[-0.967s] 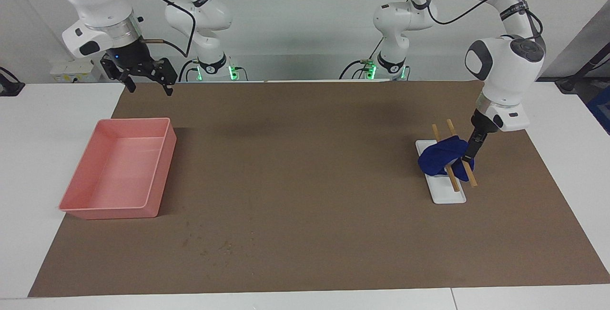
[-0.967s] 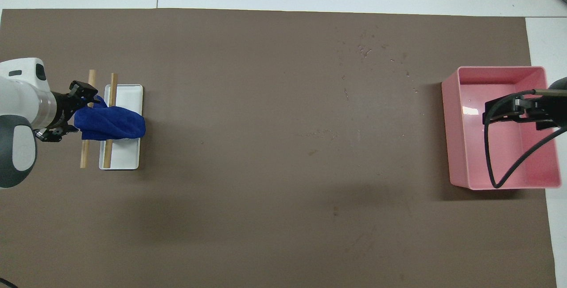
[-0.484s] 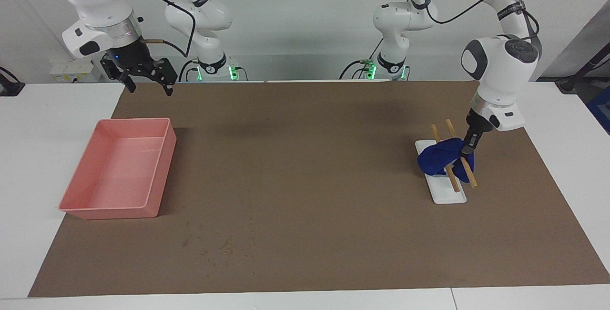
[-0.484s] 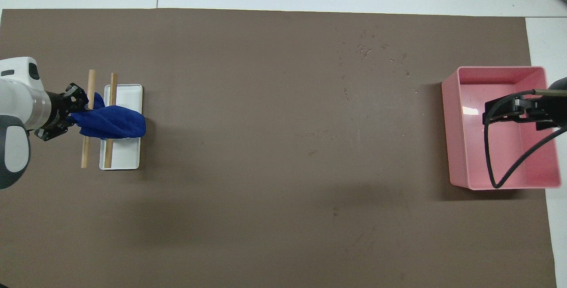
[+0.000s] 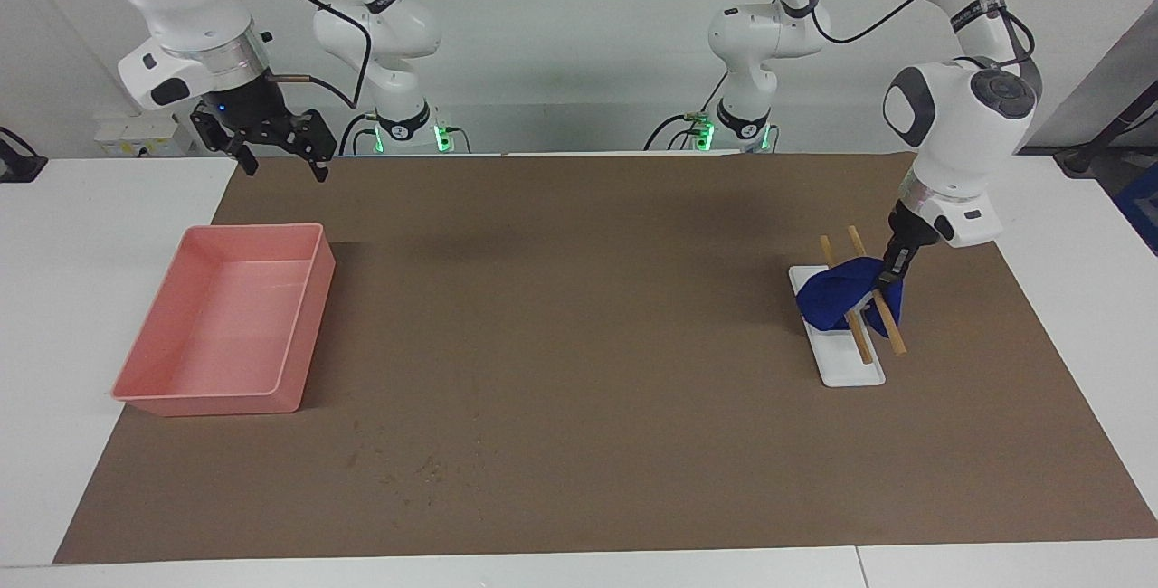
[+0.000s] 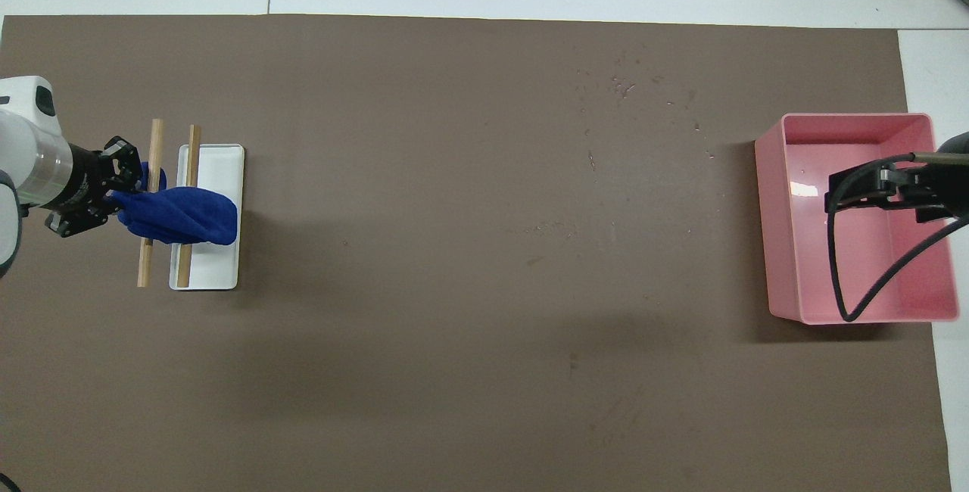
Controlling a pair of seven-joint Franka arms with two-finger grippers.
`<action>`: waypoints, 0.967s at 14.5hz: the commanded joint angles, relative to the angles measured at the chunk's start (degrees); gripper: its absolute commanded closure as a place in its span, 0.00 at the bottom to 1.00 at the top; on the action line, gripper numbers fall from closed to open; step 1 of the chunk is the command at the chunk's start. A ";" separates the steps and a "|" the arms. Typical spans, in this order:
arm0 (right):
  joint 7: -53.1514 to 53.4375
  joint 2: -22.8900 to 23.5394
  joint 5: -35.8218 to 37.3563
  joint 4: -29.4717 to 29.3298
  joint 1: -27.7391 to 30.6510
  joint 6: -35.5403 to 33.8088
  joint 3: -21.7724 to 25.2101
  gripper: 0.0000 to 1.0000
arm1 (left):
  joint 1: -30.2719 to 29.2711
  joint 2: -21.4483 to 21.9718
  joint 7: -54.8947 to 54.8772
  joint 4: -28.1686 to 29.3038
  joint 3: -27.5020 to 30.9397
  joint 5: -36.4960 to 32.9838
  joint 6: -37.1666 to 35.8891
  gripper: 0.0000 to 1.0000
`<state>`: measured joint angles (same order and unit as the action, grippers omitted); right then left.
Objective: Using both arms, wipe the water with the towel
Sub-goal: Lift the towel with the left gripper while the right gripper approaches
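The deep blue towel (image 5: 837, 298) lies bunched across two wooden sticks (image 5: 891, 335) over a small white tray (image 5: 855, 369), toward the left arm's end of the table. My left gripper (image 5: 882, 285) is shut on the towel's end and holds that end slightly raised. In the overhead view the towel (image 6: 178, 216) stretches from the left gripper (image 6: 121, 200) across the sticks (image 6: 155, 144) onto the white tray (image 6: 216, 163). My right gripper (image 5: 280, 167) is open and empty, waiting in the air by the pink tray (image 5: 226, 393). In the overhead view it (image 6: 870, 183) covers part of the pink tray (image 6: 855, 119).
A brown mat (image 5: 579, 344) covers most of the table. Small wet specks (image 5: 407, 466) lie on the mat beside the pink tray, farther from the robots; they also show in the overhead view (image 6: 621, 87).
My left gripper has closed on the towel's end and risen a little. The right arm has not moved.
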<state>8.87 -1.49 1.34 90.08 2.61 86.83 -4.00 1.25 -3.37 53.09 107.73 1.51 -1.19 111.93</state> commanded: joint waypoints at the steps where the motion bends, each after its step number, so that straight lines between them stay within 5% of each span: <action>1: 1.15 -1.59 -0.02 2.03 1.00 1.32 -0.57 0.00 | 0.95 -0.85 3.59 -6.12 0.16 1.89 -6.36 1.00; 8: 9.22 -1.41 -0.54 1.85 -0.05 2.46 -0.92 0.00 | 1.83 2.32 25.80 -9.20 -7.38 9.02 -8.40 1.00; 14: 32.30 -0.98 -9.14 1.85 -3.73 3.60 -1.80 0.01 | 2.27 1.88 51.55 -12.37 -20.38 10.50 -6.30 1.00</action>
<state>32.85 -1.50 -5.18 90.20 0.89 88.22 -5.44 3.10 -1.42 97.64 97.00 -16.59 7.74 104.97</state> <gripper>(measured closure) 0.009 0.811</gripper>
